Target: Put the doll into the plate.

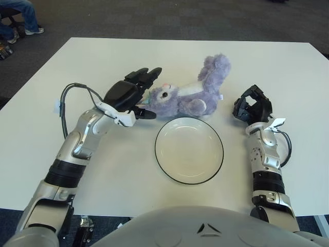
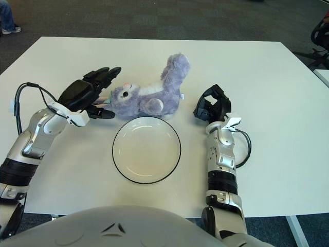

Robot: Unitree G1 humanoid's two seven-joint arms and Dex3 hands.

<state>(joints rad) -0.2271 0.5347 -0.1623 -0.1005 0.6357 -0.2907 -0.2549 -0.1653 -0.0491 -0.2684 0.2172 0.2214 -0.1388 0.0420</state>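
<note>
**Purple doll lies beside the plate**

From the left eye we see a white worktop [image 1: 61, 67]. A fluffy purple doll [image 1: 187, 95] lies on its side on it, just behind the round plate [image 1: 189, 150]. The doll is not in the plate. Its head points to our left. The left robot hand [image 1: 134, 92] is right at the doll's head. Its dark fingers [image 1: 146, 77] are stretched out and spread, with the thumb low by the top of the doll's head. We cannot tell if they touch the doll. They do not hold it.

From the right eye we see the same things. The right robot hand [image 2: 211, 107] shows to the right of the doll and the plate, apart from both. Its fingers are curled in and hold nothing. The plate has a thin dark rim.
</note>
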